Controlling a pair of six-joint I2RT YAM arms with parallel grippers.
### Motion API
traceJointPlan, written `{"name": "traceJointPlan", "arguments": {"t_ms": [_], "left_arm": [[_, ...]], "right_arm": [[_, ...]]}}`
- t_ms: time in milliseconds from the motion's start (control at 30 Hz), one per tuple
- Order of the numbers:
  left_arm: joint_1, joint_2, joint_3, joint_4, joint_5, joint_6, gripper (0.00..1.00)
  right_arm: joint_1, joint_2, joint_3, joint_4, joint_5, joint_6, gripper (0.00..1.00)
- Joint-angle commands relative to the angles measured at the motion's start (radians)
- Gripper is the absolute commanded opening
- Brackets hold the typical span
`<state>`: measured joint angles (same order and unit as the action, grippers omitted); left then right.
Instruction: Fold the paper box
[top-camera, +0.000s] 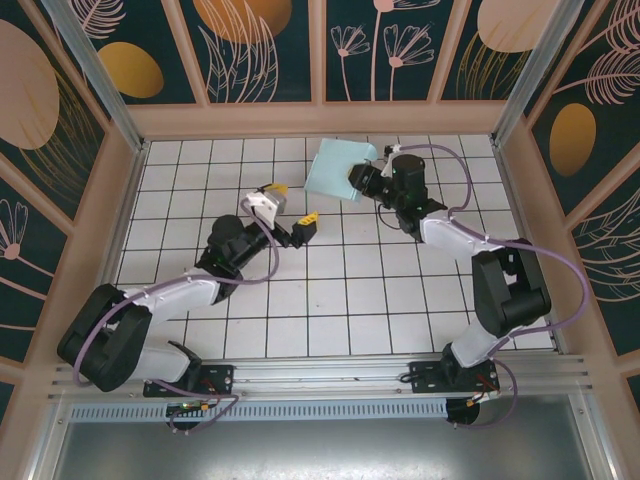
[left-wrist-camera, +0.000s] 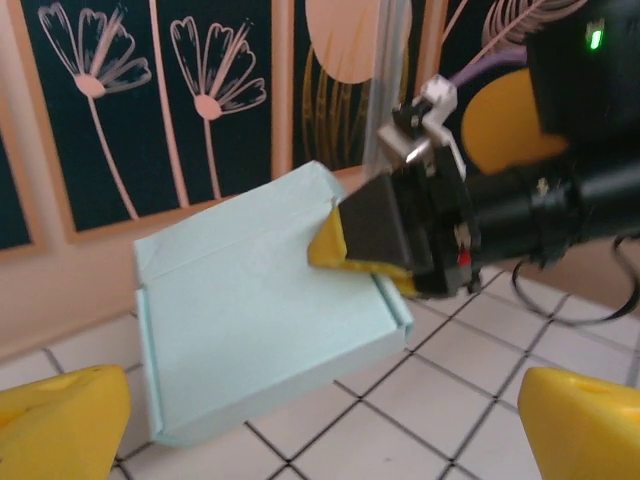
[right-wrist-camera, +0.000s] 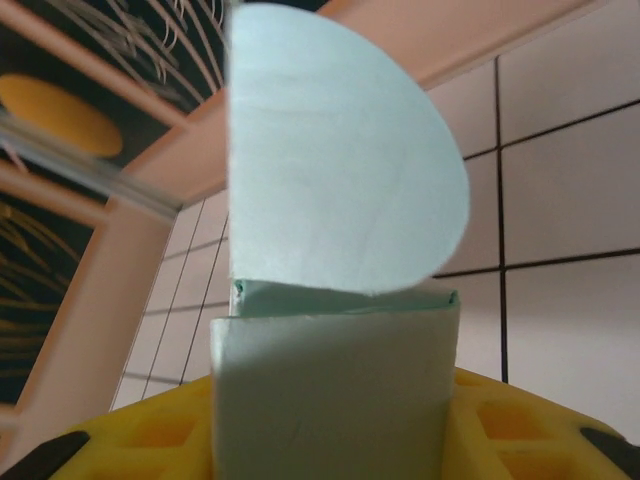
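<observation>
Broadly, the white tiled tabletop takes up the middle of the scene, closed in by dark walls painted with flowers. Two arms rise from its near edge: the left arm angles in toward the centre, and the right arm stretches up toward the far edge.

The paper box is close to the far edge, a little right of the middle. It is a pale turquoise, mostly flat shape held at a slant over the tiles. From the left wrist the paper box shows a broad panel with narrow folded rims along its sides.

The right gripper is clamped on the box's right-hand edge, its dark and yellow jaws pinching the card. Its own camera shows the box end-on, squeezed between yellow pads, with a rounded flap standing up beyond.

The left gripper hovers near the tabletop's centre, apart from the box and pointed at it. Its yellow fingers are spread wide with nothing between them
</observation>
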<state>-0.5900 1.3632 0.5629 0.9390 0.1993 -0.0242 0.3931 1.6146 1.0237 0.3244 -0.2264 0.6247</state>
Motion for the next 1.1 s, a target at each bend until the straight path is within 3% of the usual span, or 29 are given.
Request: {"name": "traceJointPlan", "arguments": {"t_ms": [0,100,267,400,467,667,833,1067], "left_arm": [[-0.092,0.033,0.016,0.116,-0.349,0.338,0.99],[-0.166,0.117,0.073,0.162,-0.457,0.461,0.99],[-0.210,0.290,0.116,0.379,-0.484,0.578,0.99],[-0.263,0.483,0.138,0.677,-0.546,0.881,0.99],[-0.278,0.565,0.175,0.769,-0.578,0.971,0.97],[-0.281,0.638,0.282,0.830,-0.641,1.101,0.84],[-0.282,0.702,0.340,0.867,-0.641,1.220,0.80],[-0.283,0.720,0.369,0.856,-0.649,1.222,0.55]], "right_arm": [[0.017,-0.059,0.061,-0.087,0.152,0.132,0.34],[0.036,-0.061,0.102,-0.153,0.206,0.176,0.33],[0.069,-0.089,0.104,-0.123,0.229,0.229,0.34],[0.091,-0.108,0.111,-0.119,0.236,0.245,0.33],[0.103,-0.110,0.113,-0.117,0.236,0.249,0.33],[0.120,-0.096,0.109,-0.103,0.196,0.269,0.33],[0.128,-0.092,0.100,-0.085,0.164,0.282,0.33],[0.135,-0.098,0.093,-0.084,0.146,0.280,0.33]]}}
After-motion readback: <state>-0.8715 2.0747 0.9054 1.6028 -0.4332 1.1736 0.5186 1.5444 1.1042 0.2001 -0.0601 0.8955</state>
